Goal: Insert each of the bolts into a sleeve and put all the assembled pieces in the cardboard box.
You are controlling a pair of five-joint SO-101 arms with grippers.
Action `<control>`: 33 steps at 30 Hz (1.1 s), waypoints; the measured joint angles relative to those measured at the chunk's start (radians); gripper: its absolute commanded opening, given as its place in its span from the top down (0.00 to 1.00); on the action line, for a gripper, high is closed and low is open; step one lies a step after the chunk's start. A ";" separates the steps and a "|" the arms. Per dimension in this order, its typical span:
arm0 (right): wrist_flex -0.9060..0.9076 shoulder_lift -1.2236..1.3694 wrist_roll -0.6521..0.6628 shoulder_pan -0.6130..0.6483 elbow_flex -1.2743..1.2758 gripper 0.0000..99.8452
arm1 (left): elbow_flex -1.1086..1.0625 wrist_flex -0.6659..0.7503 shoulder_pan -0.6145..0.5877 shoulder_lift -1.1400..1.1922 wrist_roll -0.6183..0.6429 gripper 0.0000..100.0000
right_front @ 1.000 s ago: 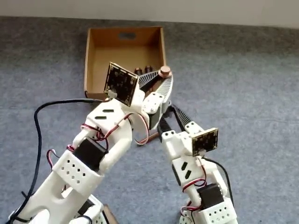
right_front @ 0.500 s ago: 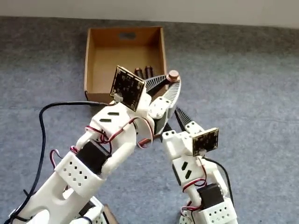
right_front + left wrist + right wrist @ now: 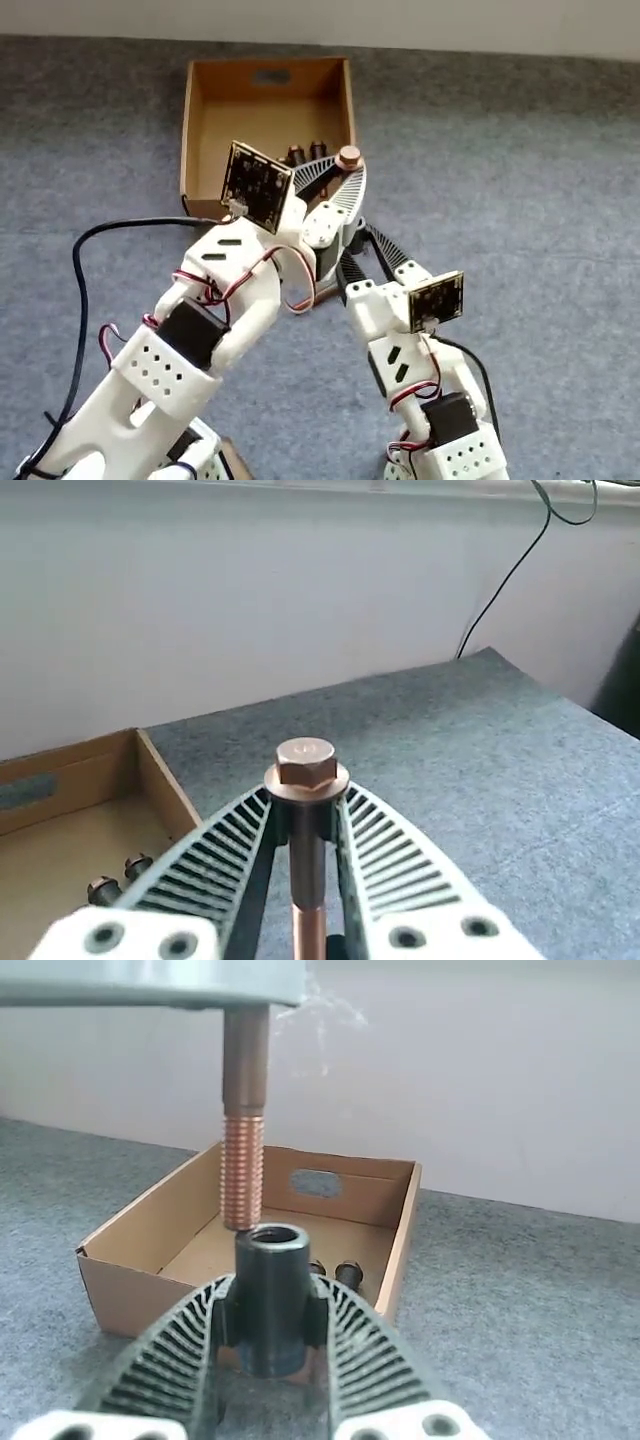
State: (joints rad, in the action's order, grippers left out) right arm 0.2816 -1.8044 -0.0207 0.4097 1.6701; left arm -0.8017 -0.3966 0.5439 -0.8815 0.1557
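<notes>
We log the left gripper (image 3: 307, 812) clamped on the upright bolt (image 3: 306, 765), its tip seemingly just 12 o'clock of the mouth of the upright sleeve (image 3: 270, 1260) pinched by the right gripper (image 3: 272, 1295), box (image 3: 130, 1290) beyond.

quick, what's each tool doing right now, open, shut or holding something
Left tool: shut on the copper-coloured hex-head metal bolt, head up.
Right tool: shut on the dark cylindrical metal sleeve, opening up.
</notes>
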 measured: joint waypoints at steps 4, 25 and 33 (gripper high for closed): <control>-0.002 0.000 0.000 0.000 0.000 0.99 | 0.021 0.012 0.000 0.002 0.000 0.99; -0.002 -0.002 0.000 0.000 0.000 0.99 | 0.106 0.011 0.048 0.104 0.000 0.99; -0.002 0.000 0.000 0.000 0.000 0.99 | 0.110 -0.052 0.048 0.103 -0.003 0.99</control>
State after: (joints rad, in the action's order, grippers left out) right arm 0.2800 -1.8044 -0.0207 0.4097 1.6701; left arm -0.6912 -0.4488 0.5915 -0.7787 0.1527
